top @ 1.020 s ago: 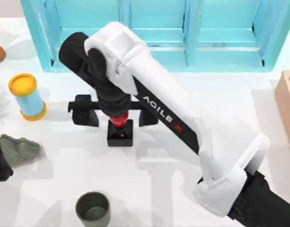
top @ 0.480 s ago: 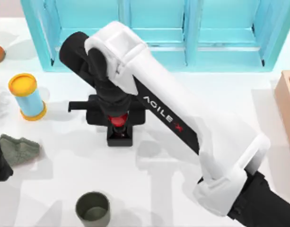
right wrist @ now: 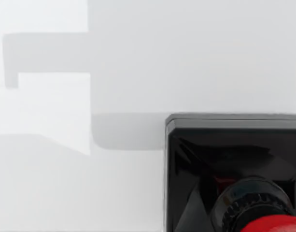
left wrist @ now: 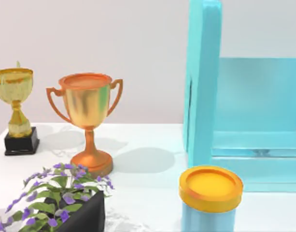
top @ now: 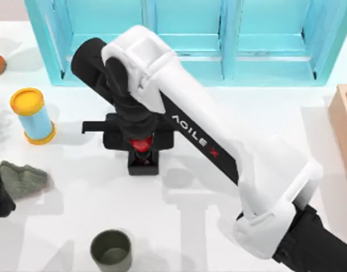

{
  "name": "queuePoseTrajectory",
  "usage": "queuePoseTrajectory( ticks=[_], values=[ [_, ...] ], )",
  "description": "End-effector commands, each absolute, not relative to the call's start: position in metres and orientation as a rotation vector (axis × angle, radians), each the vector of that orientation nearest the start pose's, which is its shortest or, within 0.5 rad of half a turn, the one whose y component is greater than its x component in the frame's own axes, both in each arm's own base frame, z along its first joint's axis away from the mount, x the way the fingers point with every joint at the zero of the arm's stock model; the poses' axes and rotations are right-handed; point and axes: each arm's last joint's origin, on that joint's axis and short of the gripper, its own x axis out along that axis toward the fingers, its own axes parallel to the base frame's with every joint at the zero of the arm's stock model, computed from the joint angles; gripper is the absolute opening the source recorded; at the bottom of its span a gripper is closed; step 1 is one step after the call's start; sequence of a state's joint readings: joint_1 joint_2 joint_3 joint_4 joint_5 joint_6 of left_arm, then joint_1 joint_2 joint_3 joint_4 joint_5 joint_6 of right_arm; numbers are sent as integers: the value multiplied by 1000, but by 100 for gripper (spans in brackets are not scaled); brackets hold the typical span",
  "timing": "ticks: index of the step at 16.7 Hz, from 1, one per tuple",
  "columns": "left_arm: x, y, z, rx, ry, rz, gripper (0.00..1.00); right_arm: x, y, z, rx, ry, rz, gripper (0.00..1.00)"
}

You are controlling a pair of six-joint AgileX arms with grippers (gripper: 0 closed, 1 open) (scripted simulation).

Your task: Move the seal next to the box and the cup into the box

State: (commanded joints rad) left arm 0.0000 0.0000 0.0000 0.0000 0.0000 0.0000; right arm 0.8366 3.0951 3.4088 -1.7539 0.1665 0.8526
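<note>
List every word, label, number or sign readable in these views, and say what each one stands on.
"AGILE X": white letters with a red X, on the black strip along the white right arm in the top view, above the seal.
No text shows on the bronze trophy, gold trophy, blue cylinder, cup or box.

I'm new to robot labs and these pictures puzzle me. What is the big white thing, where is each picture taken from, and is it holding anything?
The white thing is the right arm of a two-armed AgileX table robot, rendered in simulation. One picture looks down from above; the other two come from cameras on each wrist. From above, the right gripper sits closed around the red knob of the seal, a small black stamp. Nearby stand the cup, a blue cylinder and a turquoise shelf; the box lies at the right edge. The left wrist camera faces two trophies and a plant. The right wrist camera looks at the seal close up.
</note>
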Motion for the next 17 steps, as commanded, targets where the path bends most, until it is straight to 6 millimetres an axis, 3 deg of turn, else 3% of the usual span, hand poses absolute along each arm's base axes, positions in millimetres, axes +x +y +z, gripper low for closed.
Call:
queuePoseTrajectory(
  ticks=[4,10,17],
  values=[
    [106,-1,160,0,0,0,100,344,387,151,8,1367,-2,0],
    [106,-1,160,0,0,0,100,358,378,192,25,1344,20,0],
    [106,-1,160,0,0,0,100,361,332,220,-21,1400,-23,0]
  ],
)
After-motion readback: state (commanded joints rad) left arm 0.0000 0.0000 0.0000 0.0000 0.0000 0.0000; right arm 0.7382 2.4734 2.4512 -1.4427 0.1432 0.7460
